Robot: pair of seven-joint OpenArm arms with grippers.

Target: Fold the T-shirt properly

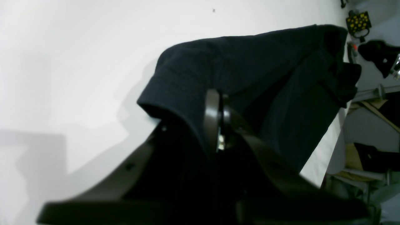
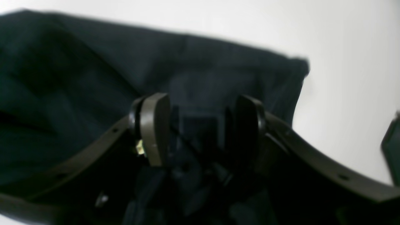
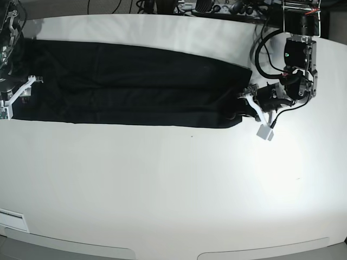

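Note:
The black T-shirt (image 3: 135,81) lies on the white table (image 3: 173,179) as a long strip across the back half. My left gripper (image 3: 246,104) is at the strip's right end. In the left wrist view its jaws (image 1: 218,122) are pressed together on a lifted fold of the T-shirt (image 1: 250,62). My right gripper (image 3: 18,91) is at the strip's left end. In the blurred right wrist view its fingers (image 2: 154,128) stand well apart, with the T-shirt (image 2: 93,62) lying under and between them.
Cables and equipment (image 3: 217,8) line the table's back edge. A small white block (image 3: 264,132) hangs by the left arm. Beyond the table's edge in the left wrist view is clutter, including a black box with yellow dots (image 1: 358,21).

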